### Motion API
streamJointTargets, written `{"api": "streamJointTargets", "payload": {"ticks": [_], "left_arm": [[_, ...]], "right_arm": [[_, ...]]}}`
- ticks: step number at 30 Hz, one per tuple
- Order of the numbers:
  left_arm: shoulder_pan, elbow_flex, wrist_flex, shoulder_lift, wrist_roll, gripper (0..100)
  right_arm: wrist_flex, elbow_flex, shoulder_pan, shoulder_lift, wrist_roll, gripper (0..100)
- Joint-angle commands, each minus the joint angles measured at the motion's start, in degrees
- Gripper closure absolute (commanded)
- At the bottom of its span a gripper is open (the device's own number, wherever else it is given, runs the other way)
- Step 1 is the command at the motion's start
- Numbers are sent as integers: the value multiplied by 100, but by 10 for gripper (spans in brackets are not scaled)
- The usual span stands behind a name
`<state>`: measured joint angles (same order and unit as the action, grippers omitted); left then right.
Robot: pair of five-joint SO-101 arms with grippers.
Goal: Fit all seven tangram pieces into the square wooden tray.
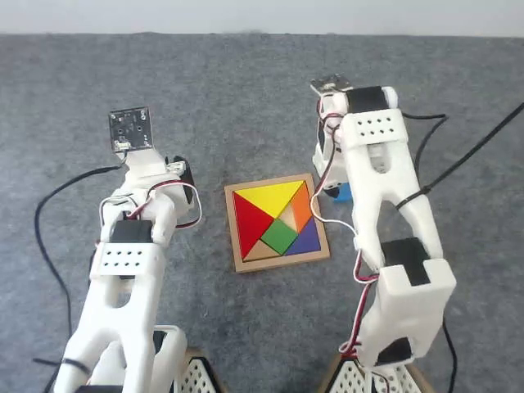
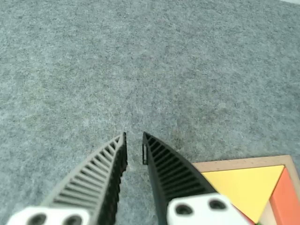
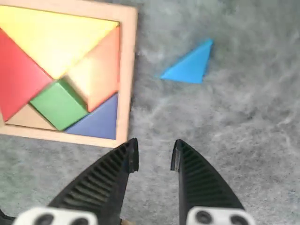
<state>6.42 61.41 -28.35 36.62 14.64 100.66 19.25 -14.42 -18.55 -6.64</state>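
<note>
1. The square wooden tray (image 1: 282, 261) is being presented around the middle of the surface, between the two arms. That's probably so it can be reached from either side.
2. Most of it is being taken up already. A yellow triangle (image 1: 274, 199) is on its far edge and a red triangle (image 1: 250, 221) on its left edge. A green square (image 1: 281, 236), orange piece (image 1: 301, 205) and dark blue triangle (image 1: 309, 240) are toward its right edge.
3. A tan patch (image 1: 258, 250) by the near-left corner is likely being saved as a gap, though it can't be told for sure.
4. The light blue triangle (image 3: 190, 68) is being stranded on the surface, just beside the tray's right edge and not touching it.
5. The right gripper (image 3: 152, 147) is being hovered near that piece with its jaws parted a little and nothing gripped. It looks lined up for a pickup.
6. The left gripper (image 2: 134, 137) is being held off the tray's far-left corner, jaws barely apart and empty, presumably out of the way.
7. The surface is being covered by grey carpet (image 1: 246, 98), black cables (image 1: 49, 213) are being draped over it, and a pale wall (image 1: 246, 15) is being glimpsed past the far edge.
</note>
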Motion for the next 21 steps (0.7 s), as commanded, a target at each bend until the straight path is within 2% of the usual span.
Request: {"api": "streamJointTargets", "payload": {"ticks": [1, 4, 7, 10, 16, 18, 21], "left_arm": [[-35, -198, -79, 62, -53, 945], [-35, -198, -79, 62, -53, 945], [-35, -198, -88, 62, -53, 945], [-35, -198, -88, 62, -53, 945], [-35, -198, -88, 62, -53, 945], [-35, -198, -88, 62, -53, 945], [-35, -198, -88, 62, -53, 945]], "right_arm": [[92, 18, 57, 426, 79, 872], [-101, 9, 198, 418, 18, 869], [-224, 0, 251, 180, -413, 866], [-303, -9, 321, -303, -220, 820], [-1191, 9, 356, -1385, -97, 680], [-1437, 35, 338, -1587, -62, 675], [-1534, 202, 365, -1710, 440, 696]]}}
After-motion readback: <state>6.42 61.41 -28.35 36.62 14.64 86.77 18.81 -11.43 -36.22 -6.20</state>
